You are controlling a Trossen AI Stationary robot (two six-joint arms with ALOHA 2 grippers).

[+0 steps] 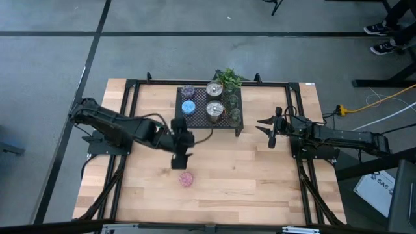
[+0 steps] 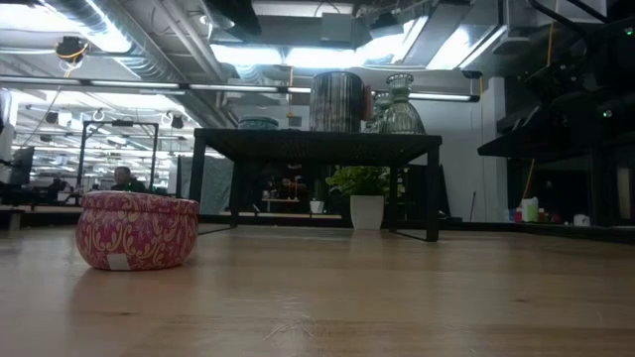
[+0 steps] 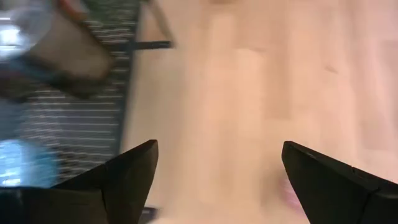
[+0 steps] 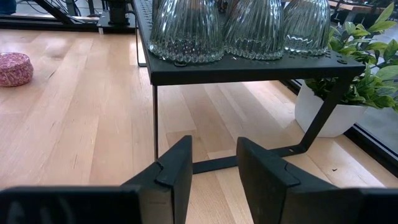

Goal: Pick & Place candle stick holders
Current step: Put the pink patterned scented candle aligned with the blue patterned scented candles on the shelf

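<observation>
A pink candle stick holder [image 1: 187,179] stands on its flat base on the wooden table, also in the low view [image 2: 137,230] and the right wrist view [image 4: 13,68]. On the black mesh rack [image 1: 198,123] stand a purple holder [image 1: 188,91], a blue one [image 1: 188,107], two silver ones [image 1: 214,89] [image 1: 215,109] and three ribbed glassy cups [image 4: 186,28]. My left gripper [image 1: 181,161] hangs open over the table between the rack and the pink holder, with nothing between its fingers [image 3: 134,165]. My right gripper [image 4: 214,146] waits open at the rack's right, holding nothing.
A small green plant [image 1: 227,78] in a white pot [image 4: 323,106] stands behind the rack's far edge. A black frame [image 1: 130,97] runs around the table top. Bare wood lies in front of the rack and around the pink holder.
</observation>
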